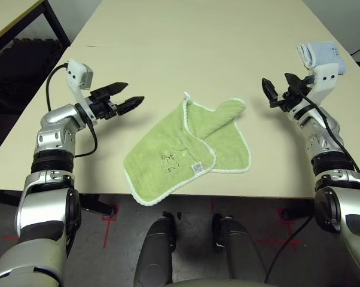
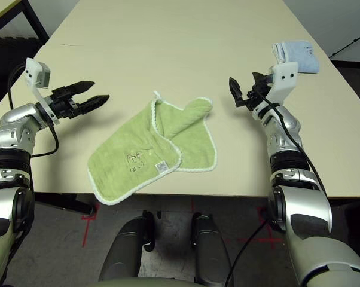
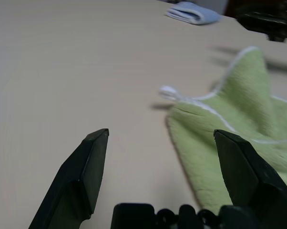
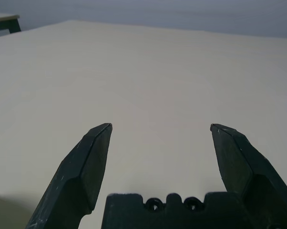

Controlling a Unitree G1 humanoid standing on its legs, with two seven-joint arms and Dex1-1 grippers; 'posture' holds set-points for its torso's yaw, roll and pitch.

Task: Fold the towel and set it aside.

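Your towel [image 1: 186, 149] lies on the table [image 1: 186, 42] near its front edge, loosely folded: the right part is turned over so the cloth is doubled through the middle, and one corner reaches toward 7 o'clock. A small white label [image 1: 197, 168] and faint dark embroidery [image 1: 170, 160] face up on the near flap, and a little white loop [image 1: 186, 94] sticks out at the towel's 12 o'clock corner.

Your left tool [image 1: 127, 95] hangs above the table at the towel's 10 o'clock, pointing across toward it, its two black fingers spread wide apart with nothing between them. From the left wrist you see the green edge just past one finger [image 3: 246, 179], not touching it.

Your right tool [image 1: 278, 88] sits at the towel's 2 o'clock, clear of the cloth, fingers also wide apart and empty, facing bare tabletop.

A pale blue folded towel [image 1: 321, 55] rests farther back at 1 o'clock, near the table's right edge, well apart from the green one.
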